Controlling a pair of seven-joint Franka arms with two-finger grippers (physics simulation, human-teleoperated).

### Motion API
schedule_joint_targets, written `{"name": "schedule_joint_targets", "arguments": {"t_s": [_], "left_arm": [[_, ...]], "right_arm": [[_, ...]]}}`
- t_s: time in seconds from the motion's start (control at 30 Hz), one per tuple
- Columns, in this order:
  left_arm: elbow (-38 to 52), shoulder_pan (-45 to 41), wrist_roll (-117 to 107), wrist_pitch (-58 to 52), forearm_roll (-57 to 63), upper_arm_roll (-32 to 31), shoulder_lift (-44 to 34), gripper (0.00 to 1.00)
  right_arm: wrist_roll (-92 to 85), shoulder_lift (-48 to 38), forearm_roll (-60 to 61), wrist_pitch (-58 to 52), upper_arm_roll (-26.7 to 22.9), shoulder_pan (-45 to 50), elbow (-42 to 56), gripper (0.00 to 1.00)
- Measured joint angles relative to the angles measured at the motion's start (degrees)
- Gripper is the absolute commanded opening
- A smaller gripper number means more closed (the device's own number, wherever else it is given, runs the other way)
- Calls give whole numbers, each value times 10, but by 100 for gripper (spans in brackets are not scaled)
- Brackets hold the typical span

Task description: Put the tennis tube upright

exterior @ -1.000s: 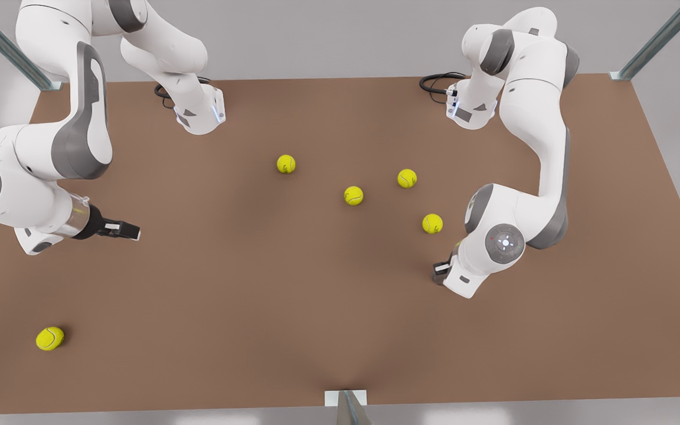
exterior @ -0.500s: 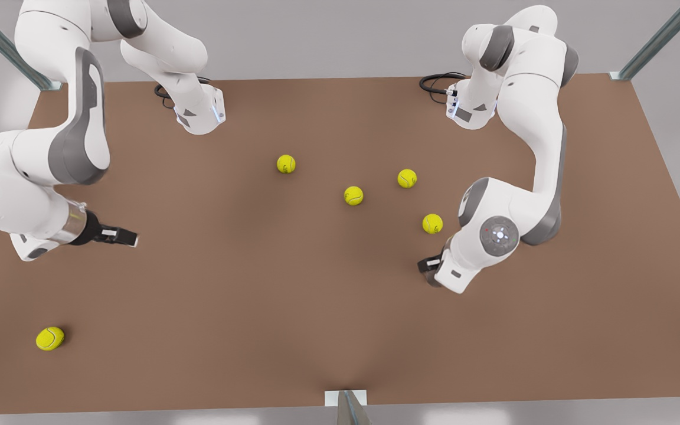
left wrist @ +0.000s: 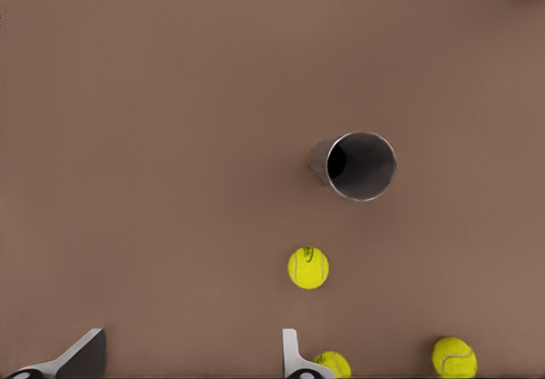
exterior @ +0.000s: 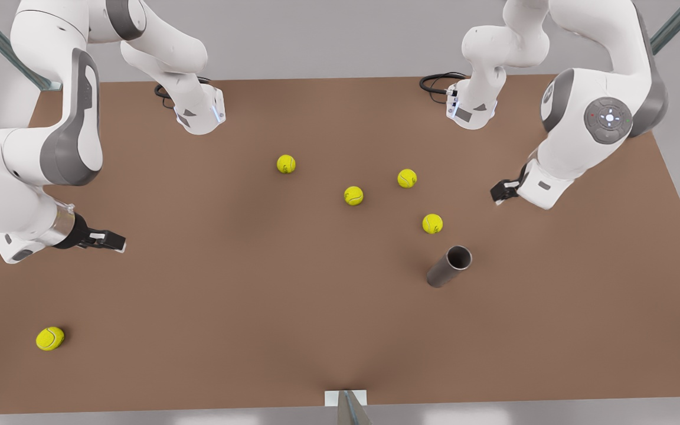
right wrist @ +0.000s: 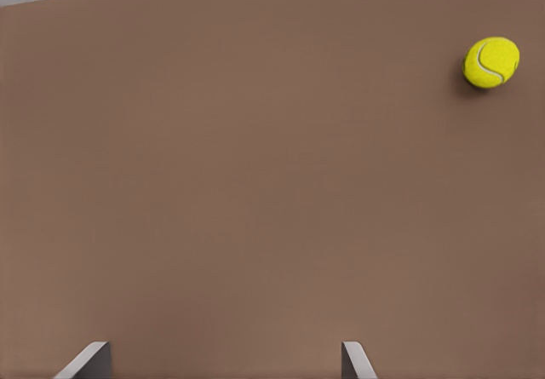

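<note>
In the front view, the slim grey metallic tennis tube [exterior: 450,266] stands upright on the brown table [exterior: 257,307], well clear of the left gripper [exterior: 500,193] at that view's right. The right gripper [exterior: 117,242] hangs far off at that view's left. The left wrist view shows the tube's dark mouth beyond spread-apart fingers [left wrist: 294,355], near a yellow tennis ball [left wrist: 308,267]. In the right wrist view, the fingers [right wrist: 356,359] likewise stand apart over bare table

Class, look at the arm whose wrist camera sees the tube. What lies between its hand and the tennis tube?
One tennis ball lies between the left hand and the upright tennis tube on the brown table, as the left wrist view shows; its fingers are open.
</note>
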Motion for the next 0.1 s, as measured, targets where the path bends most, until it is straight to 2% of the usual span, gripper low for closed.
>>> {"name": "schedule_joint_targets", "arguments": {"t_s": [0.1], "left_arm": [[-15, 6, 31, 11, 3, 4, -9, 100]], "right_arm": [[-3, 0, 0, 1, -1, -1, 0, 100]]}}
